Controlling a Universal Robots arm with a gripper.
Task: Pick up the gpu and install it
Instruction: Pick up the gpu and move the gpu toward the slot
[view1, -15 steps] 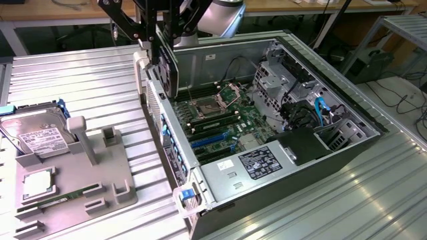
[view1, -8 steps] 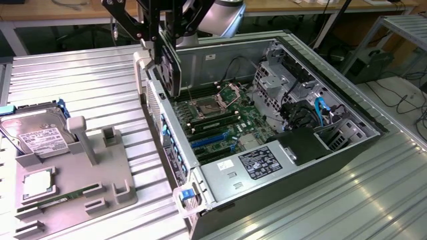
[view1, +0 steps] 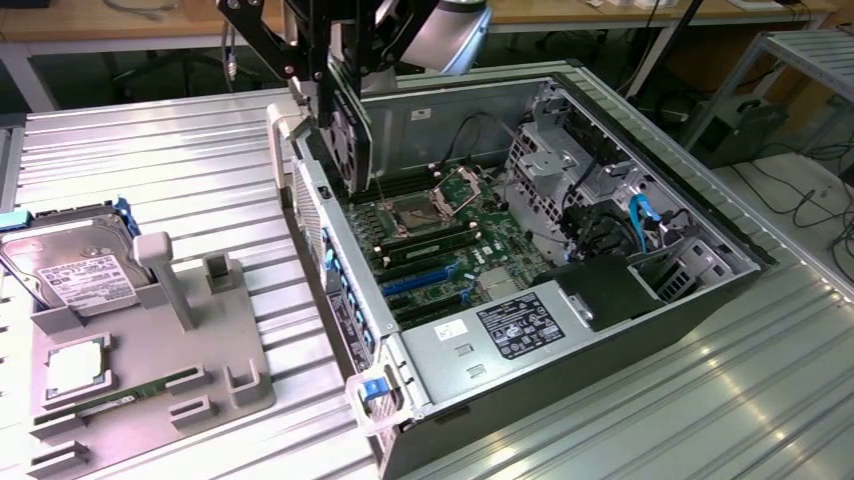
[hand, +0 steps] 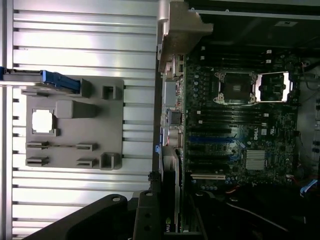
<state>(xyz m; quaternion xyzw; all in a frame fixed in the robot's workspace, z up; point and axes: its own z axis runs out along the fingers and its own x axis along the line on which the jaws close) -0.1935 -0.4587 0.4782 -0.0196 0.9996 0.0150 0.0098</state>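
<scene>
Ribbed metal table (view1: 160, 150): gripper (view1: 324, 78) apparently clamped on upright gpu (view1: 351, 140) over open case (view1: 601, 375); tray (view1: 200, 372) holds hard drive (view1: 74, 265).

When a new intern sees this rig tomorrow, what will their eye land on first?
Most likely the open computer case in the middle, its motherboard laid bare. Next comes the gpu, hanging upright above the case wall toward the exterior view's left. Further left, the hard drive stands in the grey holder.

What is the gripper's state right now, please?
Gripper: closed on the gpu, holding it upright above the open computer case.
</scene>
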